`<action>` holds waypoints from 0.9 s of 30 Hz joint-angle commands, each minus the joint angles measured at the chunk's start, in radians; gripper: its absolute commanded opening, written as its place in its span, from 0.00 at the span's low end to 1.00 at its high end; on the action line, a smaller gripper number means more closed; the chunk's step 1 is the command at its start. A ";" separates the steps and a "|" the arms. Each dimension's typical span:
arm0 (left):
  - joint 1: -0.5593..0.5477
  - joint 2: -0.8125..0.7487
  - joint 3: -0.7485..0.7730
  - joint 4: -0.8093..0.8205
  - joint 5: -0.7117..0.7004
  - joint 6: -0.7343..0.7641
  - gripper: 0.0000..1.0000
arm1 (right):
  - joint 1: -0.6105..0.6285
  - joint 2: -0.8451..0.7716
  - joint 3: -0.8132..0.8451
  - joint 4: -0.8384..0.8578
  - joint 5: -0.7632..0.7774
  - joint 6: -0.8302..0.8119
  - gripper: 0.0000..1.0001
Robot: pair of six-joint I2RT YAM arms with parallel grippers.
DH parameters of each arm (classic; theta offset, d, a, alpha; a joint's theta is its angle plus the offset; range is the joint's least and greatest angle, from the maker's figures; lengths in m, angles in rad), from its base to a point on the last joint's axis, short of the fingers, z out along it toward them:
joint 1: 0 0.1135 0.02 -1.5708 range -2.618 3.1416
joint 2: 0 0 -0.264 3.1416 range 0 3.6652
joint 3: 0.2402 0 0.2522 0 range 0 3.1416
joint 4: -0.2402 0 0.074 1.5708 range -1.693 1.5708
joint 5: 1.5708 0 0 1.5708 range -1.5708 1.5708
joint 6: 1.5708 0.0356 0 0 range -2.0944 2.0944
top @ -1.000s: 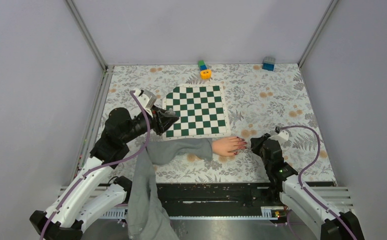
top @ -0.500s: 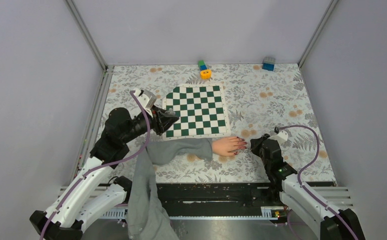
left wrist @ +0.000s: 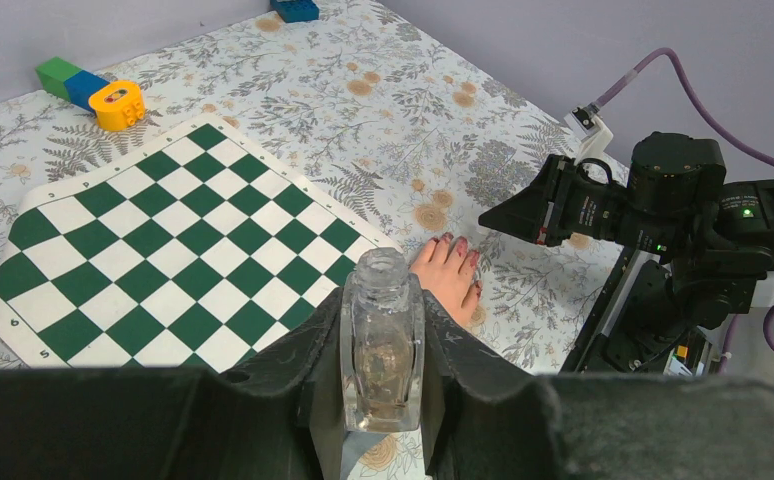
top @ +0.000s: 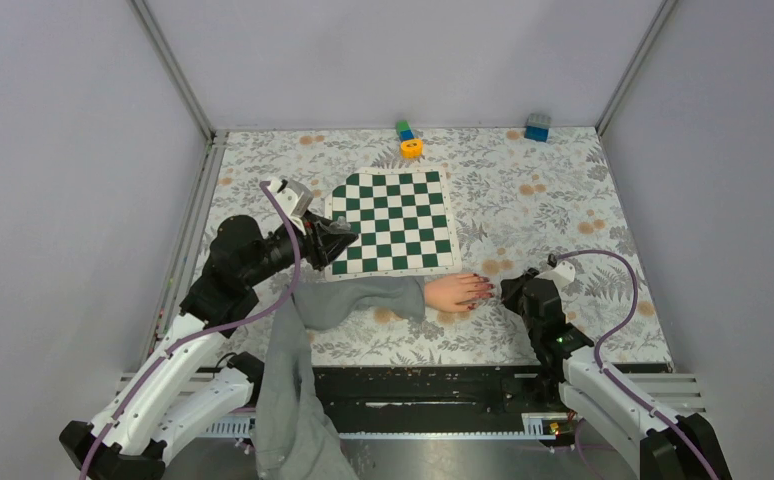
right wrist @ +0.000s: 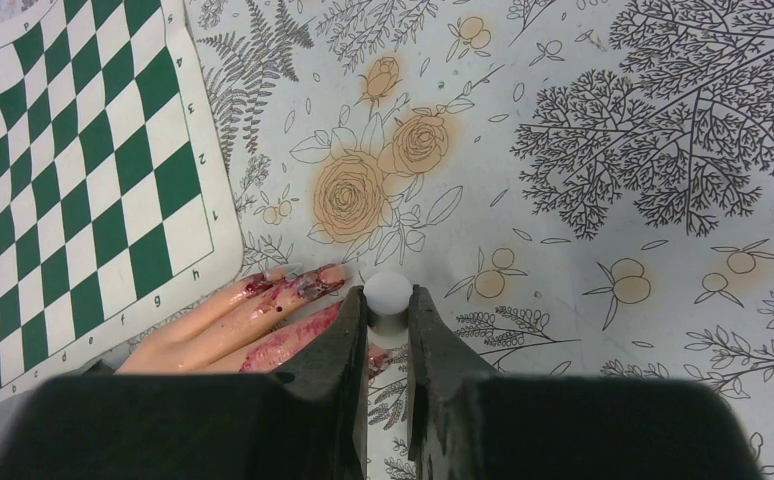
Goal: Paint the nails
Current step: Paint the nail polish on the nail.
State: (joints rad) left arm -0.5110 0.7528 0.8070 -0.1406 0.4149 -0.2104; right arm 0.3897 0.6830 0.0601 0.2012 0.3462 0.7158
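Red-stained fingers tip the pale hand (top: 451, 292) lying low at centre of the top view, just below the chessboard (top: 393, 220). The right gripper (right wrist: 387, 312), jaws clamped on a white cap (right wrist: 387, 290), sits just beside them. At centre-left, the left gripper (left wrist: 381, 322) clamps a glass bottle (left wrist: 381, 372).

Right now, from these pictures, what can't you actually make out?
Right wrist view: the robot's right hand hides whatever hangs below the round white cap it grips, so contact with the nails of the red-stained fingers is unclear.
Top view: those nails are too small to judge.
Left wrist view: the left hand covers the sides of the clear glass bottle.
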 commanded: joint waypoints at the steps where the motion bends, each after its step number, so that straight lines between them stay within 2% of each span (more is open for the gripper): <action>1: 0.003 -0.011 0.023 0.047 0.007 -0.004 0.00 | -0.005 -0.008 0.020 0.018 0.016 0.002 0.00; 27: 0.003 -0.008 0.023 0.052 0.017 -0.009 0.00 | -0.007 -0.012 0.046 -0.042 0.046 0.019 0.00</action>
State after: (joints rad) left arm -0.5110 0.7528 0.8070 -0.1410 0.4152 -0.2108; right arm 0.3897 0.6827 0.0643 0.1818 0.3553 0.7216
